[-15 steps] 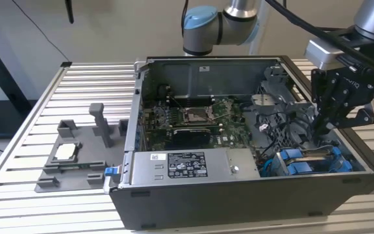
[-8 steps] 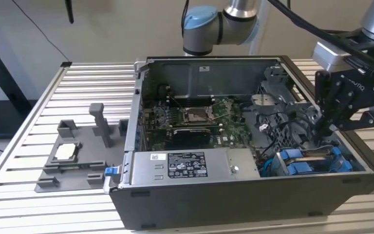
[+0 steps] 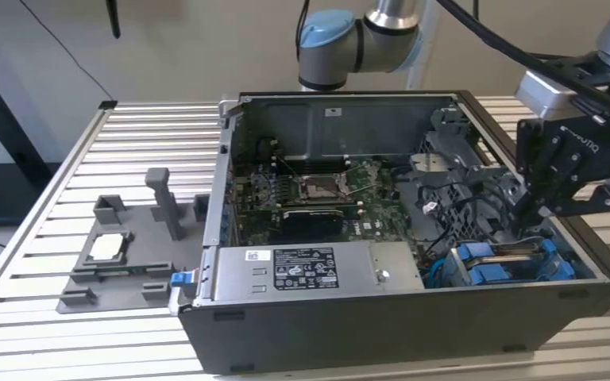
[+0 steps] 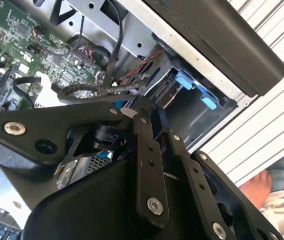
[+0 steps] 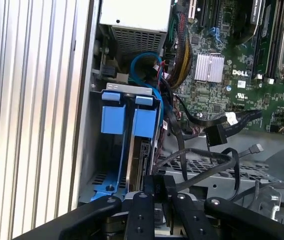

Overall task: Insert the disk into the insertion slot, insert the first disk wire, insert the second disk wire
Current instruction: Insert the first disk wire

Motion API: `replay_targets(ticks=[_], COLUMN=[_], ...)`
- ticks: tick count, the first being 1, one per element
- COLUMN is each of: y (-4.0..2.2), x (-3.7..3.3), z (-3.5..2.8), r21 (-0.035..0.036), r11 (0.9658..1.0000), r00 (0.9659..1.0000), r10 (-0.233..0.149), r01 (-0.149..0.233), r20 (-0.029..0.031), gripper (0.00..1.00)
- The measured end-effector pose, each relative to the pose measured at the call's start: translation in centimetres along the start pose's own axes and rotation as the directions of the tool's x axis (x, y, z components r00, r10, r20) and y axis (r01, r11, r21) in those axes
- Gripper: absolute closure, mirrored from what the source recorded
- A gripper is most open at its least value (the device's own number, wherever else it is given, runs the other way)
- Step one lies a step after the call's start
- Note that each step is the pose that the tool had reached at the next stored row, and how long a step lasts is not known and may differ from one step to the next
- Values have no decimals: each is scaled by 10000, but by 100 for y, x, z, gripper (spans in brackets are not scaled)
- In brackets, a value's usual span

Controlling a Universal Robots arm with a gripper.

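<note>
Blue-framed disk point(image 5: 144, 125) is seen seated upright in the insertion slot point(image 5: 98, 165), in the case point(image 3: 390, 333) corner by the worktop point(image 3: 146, 135) edge on the exterior view's right. Pincer point(image 5: 159, 182) hangs over it, tips slightly apart w/ something most likely clamped, though the view is poor there.

Risk: loose black cables point(image 5: 216, 135) lie just beside the pincer and could be snagged or dragged by a sideways move. A connector could be bent if met off-axis.

Room: case wall is close on one side, cables on the other. Free space is judged to lie mostly upward.
</note>
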State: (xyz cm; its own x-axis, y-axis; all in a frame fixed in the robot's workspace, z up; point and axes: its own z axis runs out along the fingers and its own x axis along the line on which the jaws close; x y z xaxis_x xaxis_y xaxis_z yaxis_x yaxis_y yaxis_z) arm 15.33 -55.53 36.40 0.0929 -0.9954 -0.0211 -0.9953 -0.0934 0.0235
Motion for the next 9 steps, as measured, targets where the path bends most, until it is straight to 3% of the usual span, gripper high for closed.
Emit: replay_targets(ticks=[4,9], y=[-1,-3], x=[1,2], z=[29,62], r21=[-1,11], r11=[9992,9949], r00=[9992,9949], r10=[405,1005], r01=[-405,-1005], r20=[11,27], gripper=[80,80])
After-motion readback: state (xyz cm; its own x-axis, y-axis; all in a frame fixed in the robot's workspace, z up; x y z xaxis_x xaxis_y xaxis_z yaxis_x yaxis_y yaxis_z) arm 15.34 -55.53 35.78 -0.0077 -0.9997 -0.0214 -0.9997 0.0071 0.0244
